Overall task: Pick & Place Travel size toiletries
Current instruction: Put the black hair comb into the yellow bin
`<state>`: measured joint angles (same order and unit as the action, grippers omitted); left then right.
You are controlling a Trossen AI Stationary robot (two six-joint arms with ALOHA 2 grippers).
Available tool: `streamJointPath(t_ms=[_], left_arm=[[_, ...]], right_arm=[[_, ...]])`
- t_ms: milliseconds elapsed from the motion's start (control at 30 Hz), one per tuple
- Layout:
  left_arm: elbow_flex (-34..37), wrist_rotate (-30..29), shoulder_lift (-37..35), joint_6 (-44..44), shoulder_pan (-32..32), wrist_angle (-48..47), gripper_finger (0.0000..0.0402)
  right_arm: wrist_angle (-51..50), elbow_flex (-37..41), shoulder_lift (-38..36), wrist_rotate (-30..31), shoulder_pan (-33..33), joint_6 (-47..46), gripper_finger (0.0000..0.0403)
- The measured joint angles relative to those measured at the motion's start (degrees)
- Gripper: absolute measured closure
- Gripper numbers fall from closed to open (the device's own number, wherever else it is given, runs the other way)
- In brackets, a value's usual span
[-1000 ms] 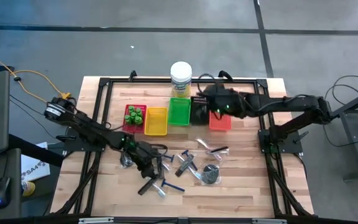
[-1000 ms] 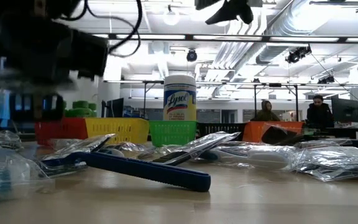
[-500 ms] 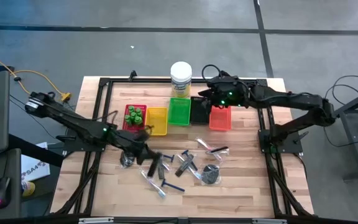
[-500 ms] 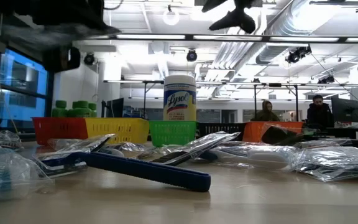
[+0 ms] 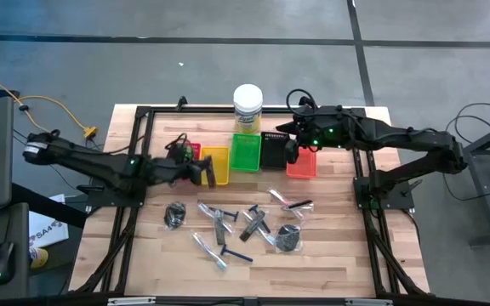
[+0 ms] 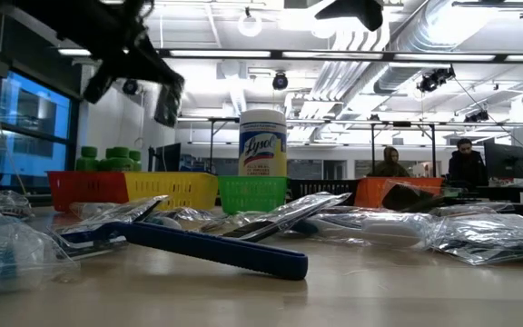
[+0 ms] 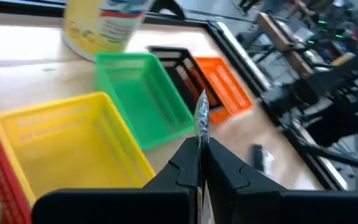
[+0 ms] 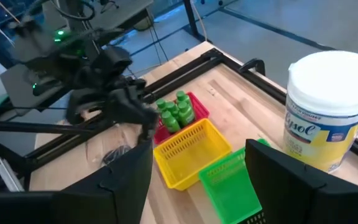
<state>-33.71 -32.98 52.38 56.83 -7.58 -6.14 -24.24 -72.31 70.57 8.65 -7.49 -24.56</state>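
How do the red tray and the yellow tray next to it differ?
The red tray holds several small green pots; the yellow tray looks empty. The red tray is at the end of the row, and the yellow tray sits between it and the green tray. Both are small slotted baskets on the wooden table.

The thin item [image 7: 201, 117] pinched in the left gripper [image 7: 199, 163] is showing only its edge, too slim to identify. The jar [image 7: 104, 26] is getting cut off, blurred.
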Motion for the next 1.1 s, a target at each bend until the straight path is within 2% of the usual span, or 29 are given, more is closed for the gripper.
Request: streamJointPath(t_ms=[233, 400, 633, 933, 1100], left_arm=[[0.0, 7.1, 3.8, -1.4, 11.8, -0.4, 0.0396], [0.0, 14.0, 8.0, -2.0, 16.7, -0.1, 0.0396], [0.0, 16.1, 9.3, -3.2, 18.3, 0.0, 0.0366], [-1.6, 16.6, 9.4, -5.4, 18.1, -1.1, 0.0274], [-8.2, 16.3, 9.3, -6.0, 18.1, -10.5, 0.0243]], right_arm=[[0.0, 0.0, 0.0, 0.2, 0.0, 1.5, 0.0159], [-0.4, 0.0, 0.0, 0.2, 0.0, 2.9, 0.0159], [-2.2, 0.0, 0.0, 0.2, 0.0, 3.4, 0.0159], [-2.5, 0.0, 0.0, 0.2, 0.0, 3.4, 0.0159], [-2.5, 0.0, 0.0, 0.2, 0.0, 3.4, 0.0159]])
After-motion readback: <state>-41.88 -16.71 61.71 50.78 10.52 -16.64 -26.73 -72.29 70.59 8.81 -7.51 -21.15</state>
